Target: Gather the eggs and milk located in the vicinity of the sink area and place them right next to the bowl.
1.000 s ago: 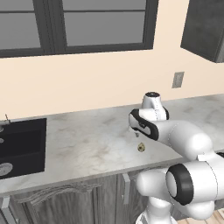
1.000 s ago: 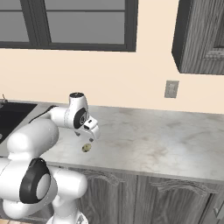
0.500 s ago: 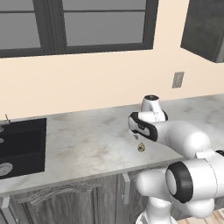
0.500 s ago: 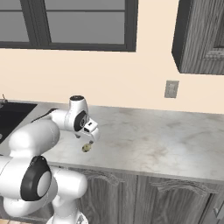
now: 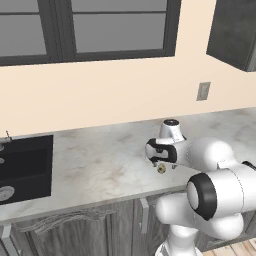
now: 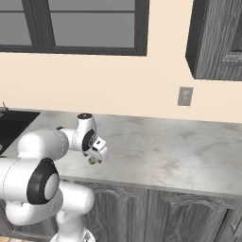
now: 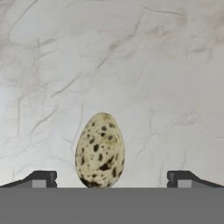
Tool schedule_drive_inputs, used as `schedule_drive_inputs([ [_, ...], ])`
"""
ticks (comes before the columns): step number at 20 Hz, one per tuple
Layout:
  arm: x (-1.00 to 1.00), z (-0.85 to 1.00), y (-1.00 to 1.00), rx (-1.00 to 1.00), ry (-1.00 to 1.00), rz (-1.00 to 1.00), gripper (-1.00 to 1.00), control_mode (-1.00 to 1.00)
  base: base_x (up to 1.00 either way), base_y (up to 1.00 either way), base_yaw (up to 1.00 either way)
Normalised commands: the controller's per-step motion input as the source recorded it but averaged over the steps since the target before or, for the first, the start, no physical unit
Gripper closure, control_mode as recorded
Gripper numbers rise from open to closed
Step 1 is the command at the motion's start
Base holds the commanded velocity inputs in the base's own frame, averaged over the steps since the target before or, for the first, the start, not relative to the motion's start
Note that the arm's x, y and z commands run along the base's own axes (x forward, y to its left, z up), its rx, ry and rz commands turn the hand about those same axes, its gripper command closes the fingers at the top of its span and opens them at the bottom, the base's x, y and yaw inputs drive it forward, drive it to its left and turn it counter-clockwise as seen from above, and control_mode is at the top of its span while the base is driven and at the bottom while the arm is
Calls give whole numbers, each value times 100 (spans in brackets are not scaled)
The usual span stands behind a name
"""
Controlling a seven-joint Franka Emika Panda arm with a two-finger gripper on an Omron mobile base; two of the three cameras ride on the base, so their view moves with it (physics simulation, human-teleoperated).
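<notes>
Just one speckled egg point(image 7: 100, 150) between wide-open, empty gripper point(image 7: 111, 179) fingers, one marble counter point(image 7: 131, 65) beneath.

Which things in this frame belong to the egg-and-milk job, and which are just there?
Job:
- egg, speckled, lying on the counter
- pincer, open, a finger on each side of the egg
- sink

Just there:
- marble counter
- wall outlet
- window
- upper cabinet

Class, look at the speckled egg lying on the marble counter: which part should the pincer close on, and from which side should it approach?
Grip the egg across its widest middle, coming straight down from above. It lies flat on the counter with bare marble on both sides, and the open pincer already has one fingertip on each side, so closing there probably stops it rolling away.
</notes>
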Motion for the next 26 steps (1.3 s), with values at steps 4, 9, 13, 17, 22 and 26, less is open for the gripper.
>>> schedule_drive_inputs([
  [4,11,-11,0,0,6,0,-100,-100,0,0,0],
  [9,12,-1,0,0,3,0,-100,-100,0,0,0],
  [13,3,-1,6,0,0,0,-100,-100,0,0,0],
  [17,0,-7,15,0,0,1,-100,-100,0,0,0],
  [22,0,-22,8,0,2,1,-100,-100,0,0,0],
  [26,0,-17,0,0,1,0,-100,-100,0,0,0],
])
